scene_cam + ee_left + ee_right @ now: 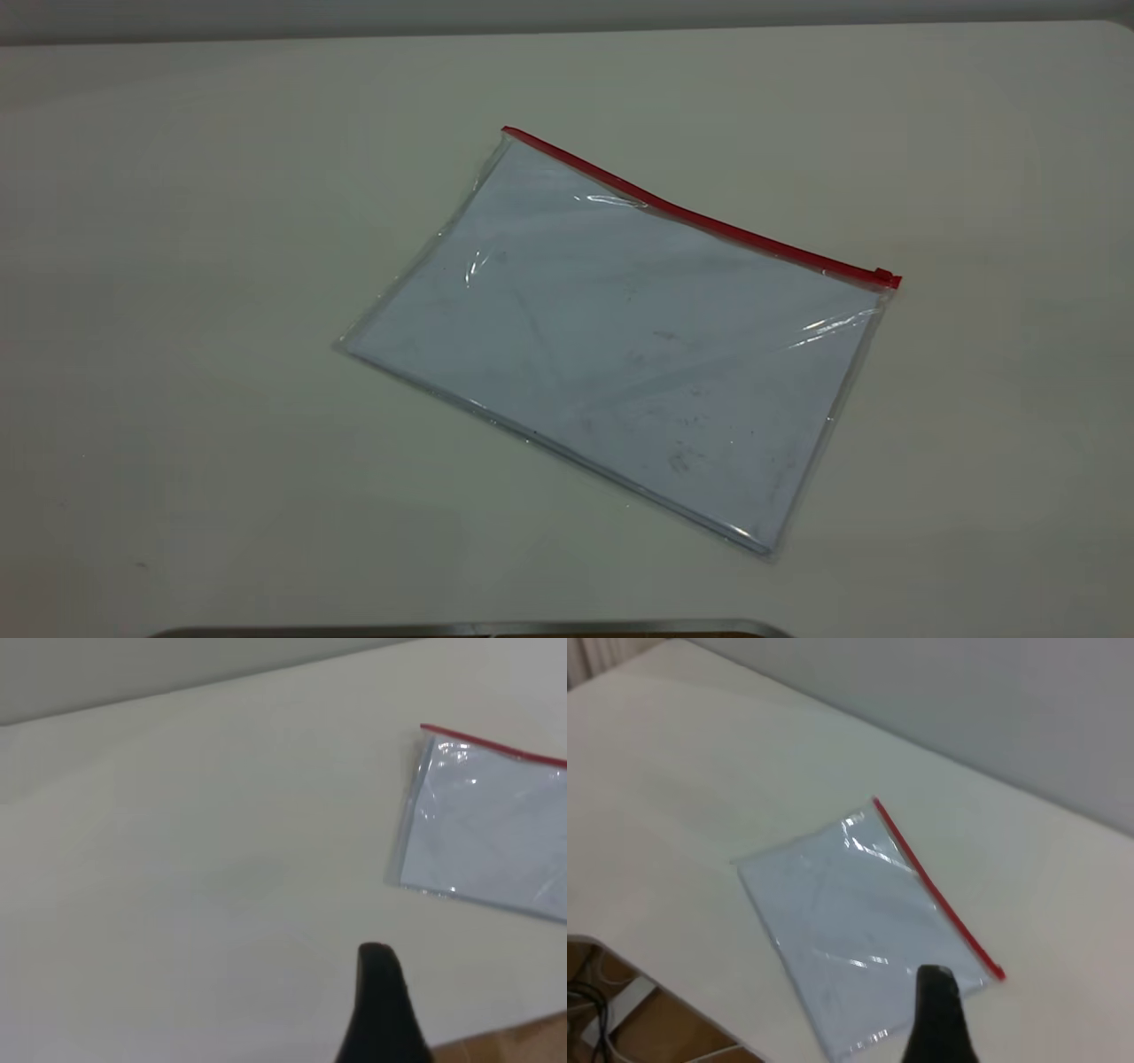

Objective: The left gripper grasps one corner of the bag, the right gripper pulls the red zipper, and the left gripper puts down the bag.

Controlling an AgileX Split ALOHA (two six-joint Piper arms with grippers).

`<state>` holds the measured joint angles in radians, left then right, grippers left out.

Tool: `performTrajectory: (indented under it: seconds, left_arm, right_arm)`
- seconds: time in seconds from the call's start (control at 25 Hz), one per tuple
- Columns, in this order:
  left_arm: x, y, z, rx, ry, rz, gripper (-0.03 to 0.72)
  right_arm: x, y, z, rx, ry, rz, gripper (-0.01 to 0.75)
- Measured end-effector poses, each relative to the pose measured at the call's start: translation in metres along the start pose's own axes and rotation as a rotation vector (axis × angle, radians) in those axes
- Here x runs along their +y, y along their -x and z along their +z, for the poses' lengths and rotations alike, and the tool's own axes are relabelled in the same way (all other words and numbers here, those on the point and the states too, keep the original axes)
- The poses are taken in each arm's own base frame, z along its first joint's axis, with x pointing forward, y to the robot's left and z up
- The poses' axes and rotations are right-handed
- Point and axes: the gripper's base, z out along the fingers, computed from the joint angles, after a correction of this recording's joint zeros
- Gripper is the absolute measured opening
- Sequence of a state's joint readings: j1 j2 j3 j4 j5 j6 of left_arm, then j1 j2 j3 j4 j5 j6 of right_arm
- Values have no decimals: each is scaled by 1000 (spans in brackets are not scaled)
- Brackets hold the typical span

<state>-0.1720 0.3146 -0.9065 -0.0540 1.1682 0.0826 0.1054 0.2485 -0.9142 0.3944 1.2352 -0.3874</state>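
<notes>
Bag point(620, 346): lies flat on the white table point(177, 266), untouched.
Red zipper point(700, 217): along far edge; slider tab point(883, 276) at right end.
Left gripper point(379, 1010): well clear of bag; opening cannot be told.
Right gripper point(939, 1014): above bag's corner; opening cannot be told.

The clear bag point(620, 346) holds a pale blue-white sheet, edged by a bright red zipper point(700, 217), on an off-white tabletop point(177, 266).
</notes>
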Motion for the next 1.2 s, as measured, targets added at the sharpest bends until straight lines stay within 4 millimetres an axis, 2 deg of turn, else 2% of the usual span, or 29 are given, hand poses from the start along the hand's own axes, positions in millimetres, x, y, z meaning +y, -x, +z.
performTrajectory:
  seconds: [0.12, 0.28, 0.56, 0.76, 1.2]
  left_arm:
    - [-2, -30, 4, -15, 1, 1, 589]
    - [-3, -57, 20, 20, -2, 0, 589]
    - [-5, -82, 54, 158, -21, -8, 589]
    - [-5, -83, 56, 163, -23, -9, 589]
    - [-5, -89, 65, 180, -23, -11, 588]
  right_arm:
    - [2, -27, 5, 22, -30, 14, 582]
    - [1, -58, 22, 67, -36, 21, 582]
    - [-9, -95, 48, 176, -98, -9, 581]
    - [-8, -102, 49, 150, -111, -16, 581]
    - [-7, -103, 49, 140, -111, -18, 581]
